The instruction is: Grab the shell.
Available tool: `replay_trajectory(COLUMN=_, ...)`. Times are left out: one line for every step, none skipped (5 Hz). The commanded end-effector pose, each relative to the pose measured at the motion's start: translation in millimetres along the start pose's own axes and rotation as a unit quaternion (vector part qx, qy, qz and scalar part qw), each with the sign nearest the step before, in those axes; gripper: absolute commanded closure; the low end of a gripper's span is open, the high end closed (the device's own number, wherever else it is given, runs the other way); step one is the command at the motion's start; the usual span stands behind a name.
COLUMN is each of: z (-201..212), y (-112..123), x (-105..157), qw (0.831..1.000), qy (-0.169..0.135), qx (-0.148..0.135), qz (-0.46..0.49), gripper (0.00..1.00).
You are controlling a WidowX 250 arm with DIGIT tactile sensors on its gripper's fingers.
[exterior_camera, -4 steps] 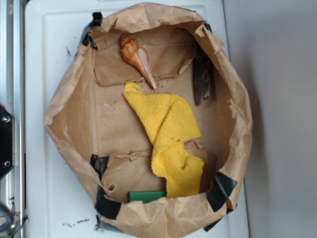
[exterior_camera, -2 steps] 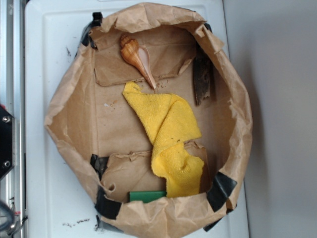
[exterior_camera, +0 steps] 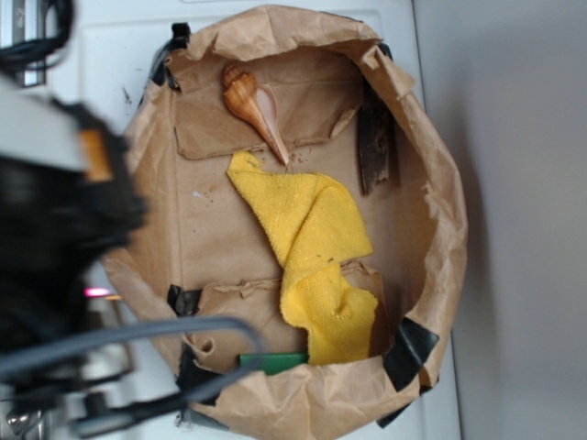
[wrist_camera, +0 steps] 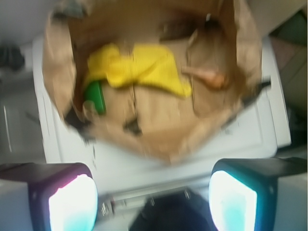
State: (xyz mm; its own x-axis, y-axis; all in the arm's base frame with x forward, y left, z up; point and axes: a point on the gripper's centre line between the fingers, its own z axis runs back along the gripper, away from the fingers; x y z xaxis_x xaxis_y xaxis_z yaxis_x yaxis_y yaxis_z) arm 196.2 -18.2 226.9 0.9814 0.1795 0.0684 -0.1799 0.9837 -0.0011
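Gripper [wrist_camera: 153, 199] spread wide, well short of the shell [exterior_camera: 254, 107].
The shell lies at the far end of the bag [exterior_camera: 440, 192], its tail touching the cloth [exterior_camera: 312, 247]; a low reach may snag the bag's rim or pinch cloth instead.

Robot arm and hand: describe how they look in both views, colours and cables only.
In the exterior view the arm is a blurred black bulk with a pale grey panel, a small orange patch and a pink light; grey and black cables loop beneath it. In the wrist view the hand shows two dark, blocky fingers with pale glowing pads, tinged pink and cyan.
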Motion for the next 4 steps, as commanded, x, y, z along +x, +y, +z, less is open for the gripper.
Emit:
replay_trajectory(z=-12.7, y=21.2, x=49.2, qw=0.983, qy=-0.015, qx=-0.056, qz=-0.174, gripper=0.00)
replay_trajectory(z=-18.9, y=33.0, x=53.3, qw=0.951, qy=-0.040, qx=-0.078, qz=-0.295, gripper=0.00)
replay_trajectory(z=-18.9, y=33.0, x=53.3, qw=0.951, qy=-0.040, qx=-0.078, qz=-0.295, gripper=0.00)
replay_trajectory(z=-18.9, y=33.0, x=53.3, qw=0.951, qy=-0.040, qx=-0.078, qz=-0.295, gripper=0.00)
